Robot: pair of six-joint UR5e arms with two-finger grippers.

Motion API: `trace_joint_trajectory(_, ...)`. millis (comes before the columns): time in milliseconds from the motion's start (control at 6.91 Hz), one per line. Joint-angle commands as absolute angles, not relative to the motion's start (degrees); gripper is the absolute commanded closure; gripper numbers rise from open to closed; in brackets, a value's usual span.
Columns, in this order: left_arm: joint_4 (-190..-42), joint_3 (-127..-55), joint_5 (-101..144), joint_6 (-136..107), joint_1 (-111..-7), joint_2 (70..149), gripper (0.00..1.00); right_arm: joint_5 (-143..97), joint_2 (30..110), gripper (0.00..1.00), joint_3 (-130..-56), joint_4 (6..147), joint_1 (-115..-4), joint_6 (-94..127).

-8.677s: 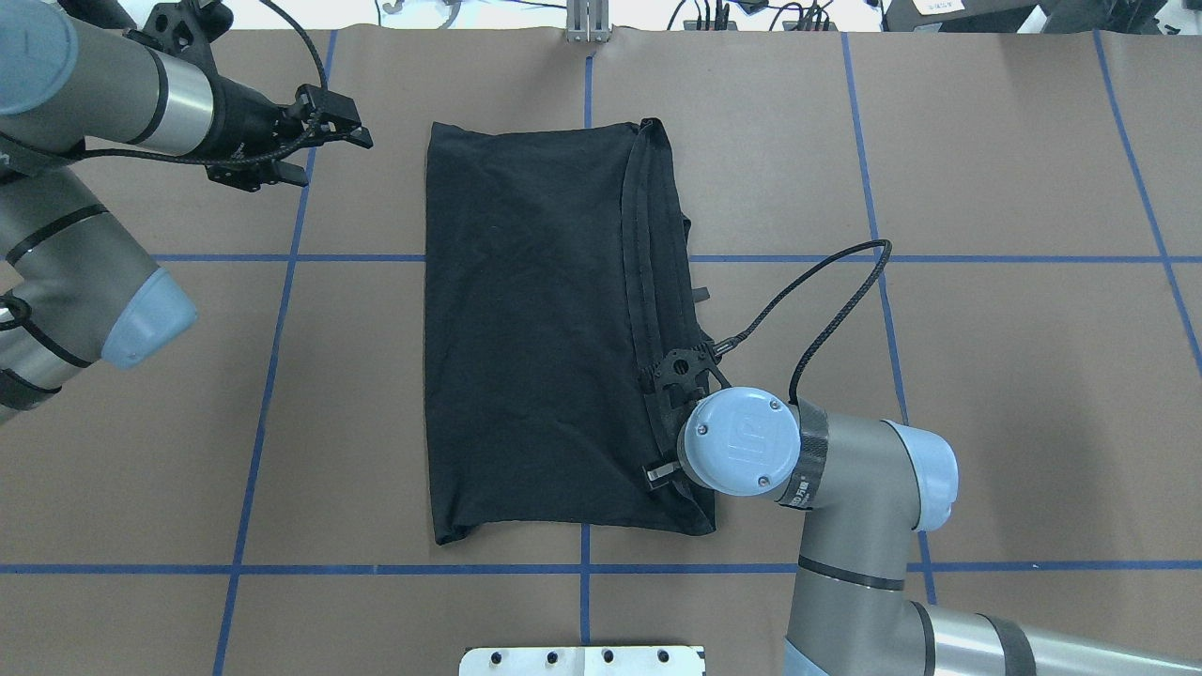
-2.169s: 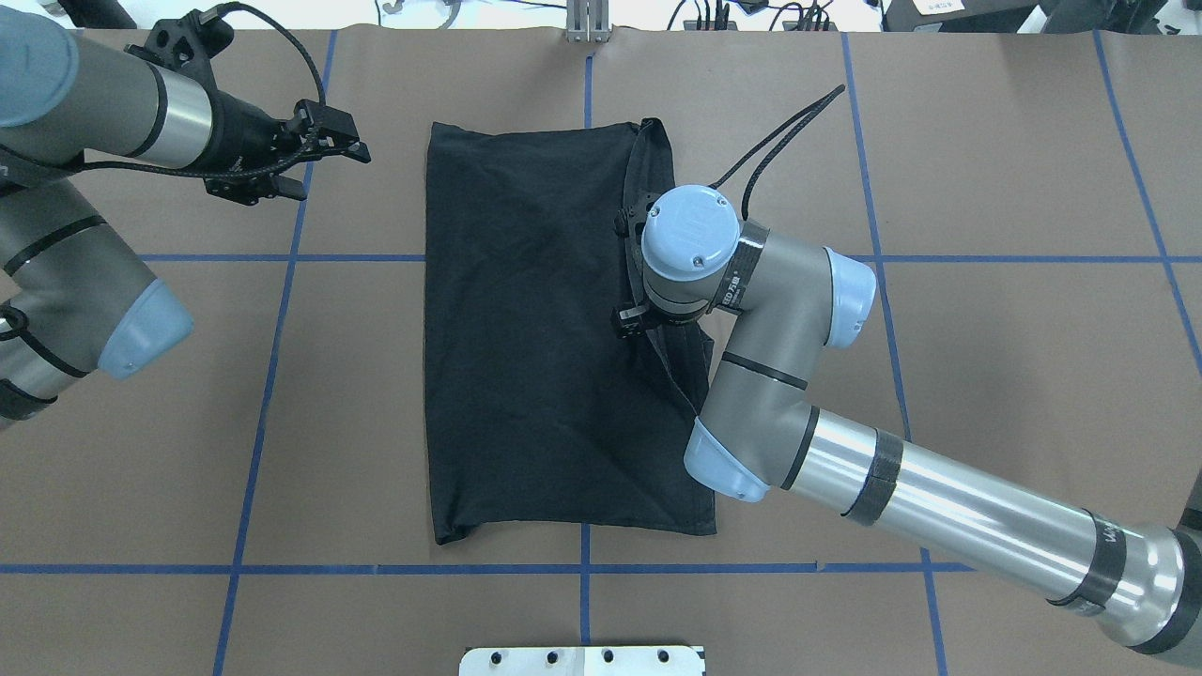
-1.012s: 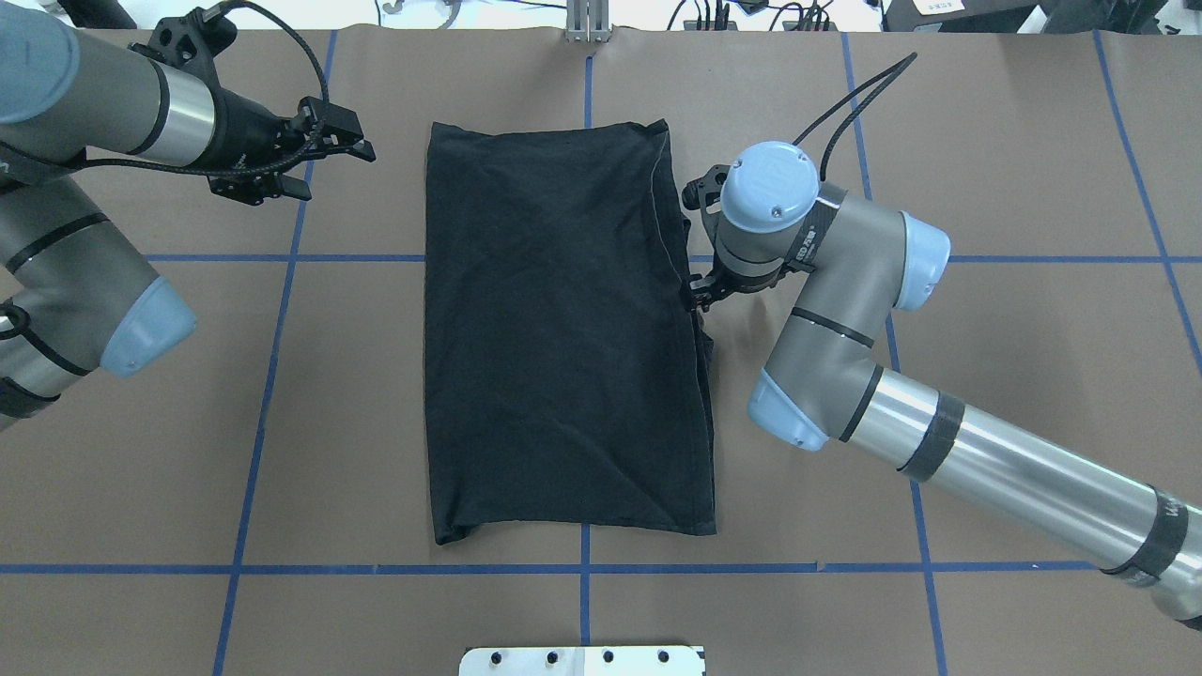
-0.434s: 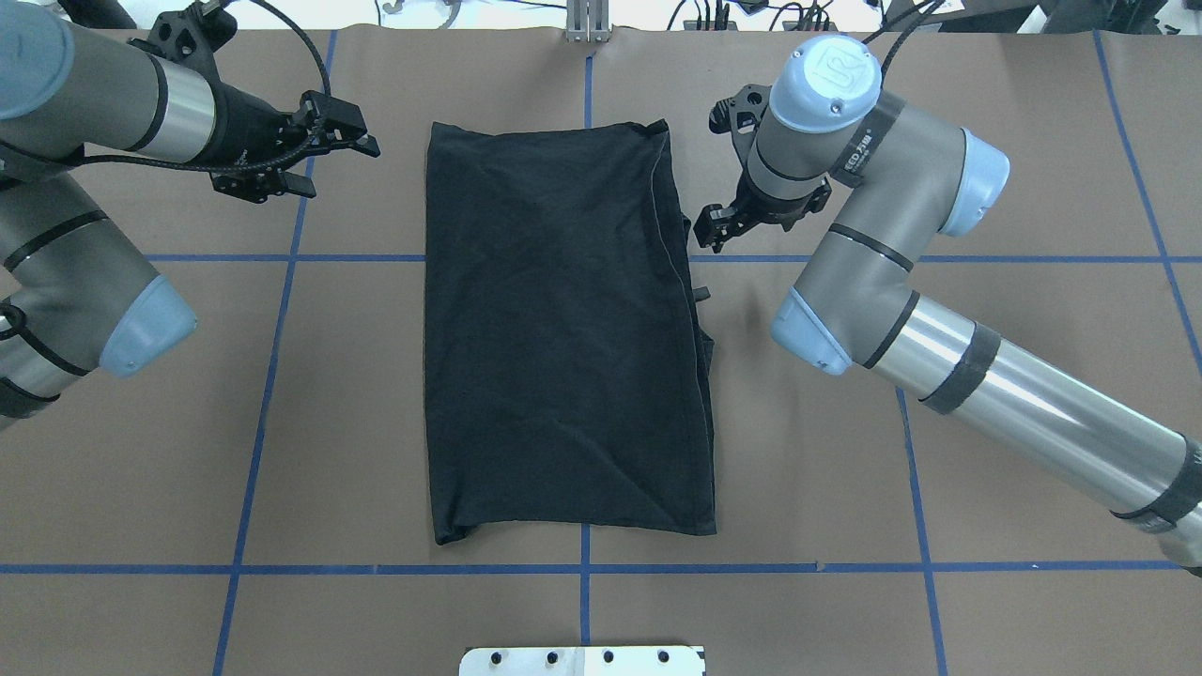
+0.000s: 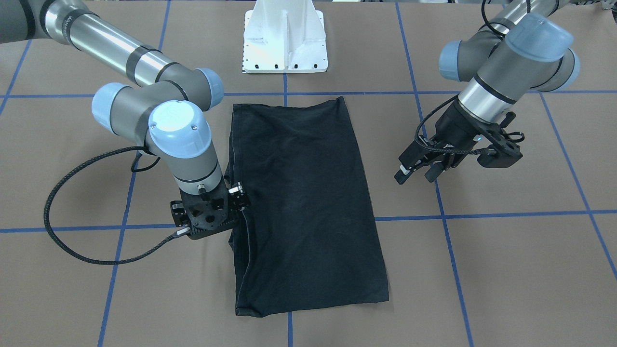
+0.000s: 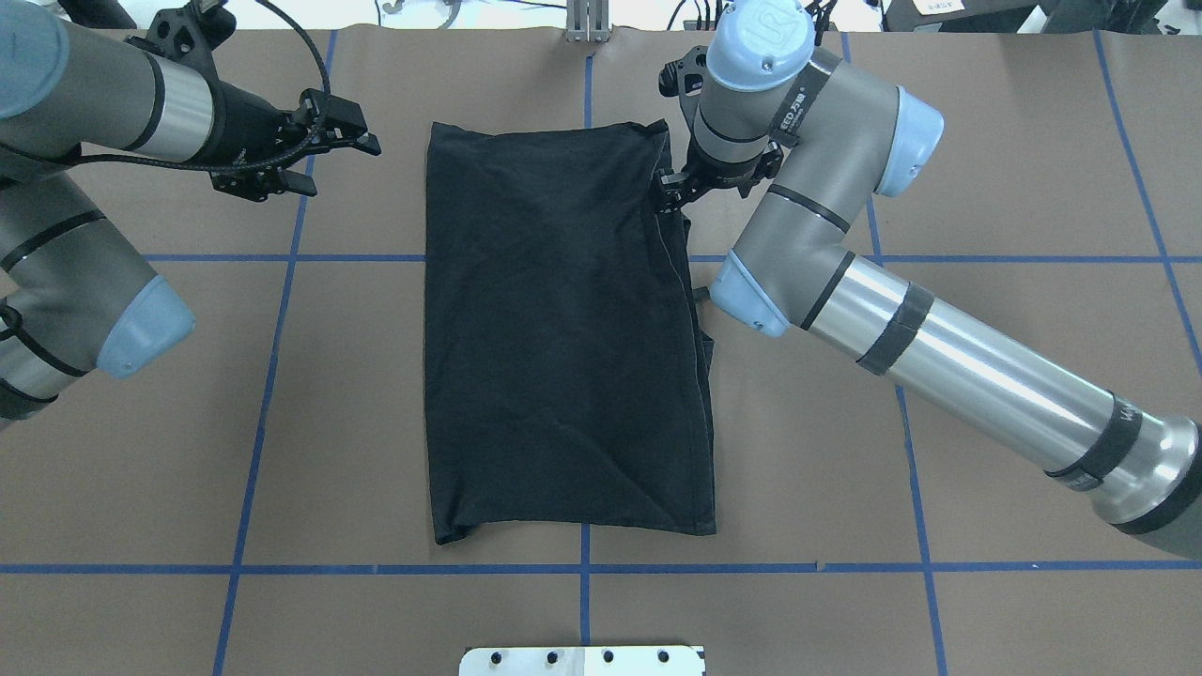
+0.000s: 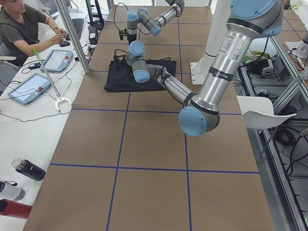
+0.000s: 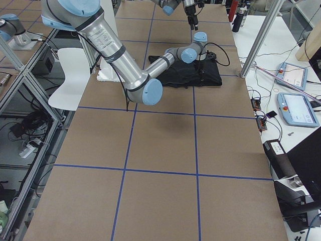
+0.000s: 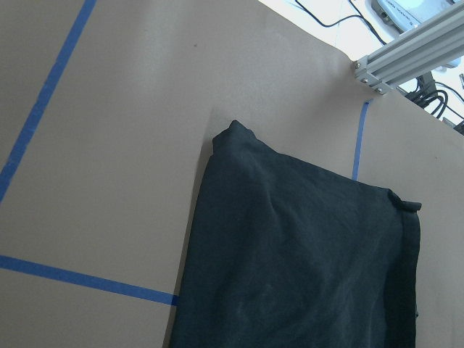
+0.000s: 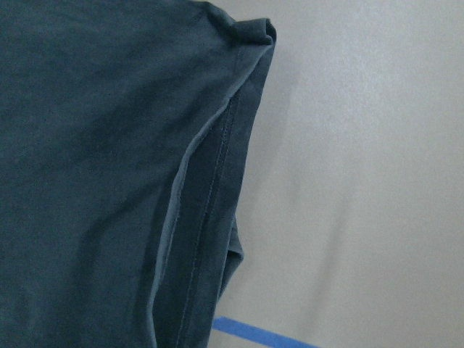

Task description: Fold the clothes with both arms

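Folded black T-shirt [image 6: 563, 329], UR logo on blue cap [image 6: 761, 28] of right arm [image 6: 939, 347]

Shirt [image 6: 563, 338] fills middle of table [image 6: 986, 169]. Right arm [image 6: 939, 347] stretches over right side, blocks way in from there. Right gripper [image 6: 670, 188] sits at shirt's far right corner. Left gripper [image 6: 346, 169] hangs well apart from shirt; open brown paper between them. White base plate [image 6: 582, 659] at near edge. Near left side open too.

T-shirt [image 6: 554, 357] plain black. Table [image 6: 1033, 188] brown, blue tape grid. Left arm [image 6: 56, 272], right arm [image 6: 986, 376] grey-silver, light-blue caps.
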State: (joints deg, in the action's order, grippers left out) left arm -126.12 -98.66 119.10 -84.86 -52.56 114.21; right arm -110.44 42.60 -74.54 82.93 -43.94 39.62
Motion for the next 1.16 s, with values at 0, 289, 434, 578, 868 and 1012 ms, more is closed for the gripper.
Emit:
trace_joint_trajectory(0, -126.1, -100.7, 119.1, -84.3, -52.7, 114.2, 0.00, -107.9, 41.2, 0.00, -67.5, 76.8, -42.6, 39.8)
trace_joint_trajectory(289, -126.0, -102.6, 119.0, -84.3, -52.7, 114.1, 0.00, -107.5, 41.0, 0.00, -67.3, 76.5, -42.2, 40.1)
trace_joint_trajectory(434, -126.0, -103.1, 119.0, -84.3, -52.8, 114.2, 0.00, -107.8, 40.9, 0.00, -67.3, 76.5, -42.0, 40.1)
trace_joint_trajectory(578, -126.0, -103.5, 119.0, -84.2, -52.8, 114.2, 0.00, -107.8, 40.9, 0.00, -67.3, 76.4, -41.6, 40.1)
trace_joint_trajectory(868, -126.0, -105.4, 119.5, -84.1, -53.0, 113.7, 0.00, -107.8, 41.1, 0.00, -68.5, 76.4, -40.9, 40.3)
trace_joint_trajectory(1012, -126.0, -106.3, 120.1, -84.1, -53.1, 113.6, 0.00, -107.9, 41.7, 0.00, -68.6, 76.4, -40.6, 40.2)
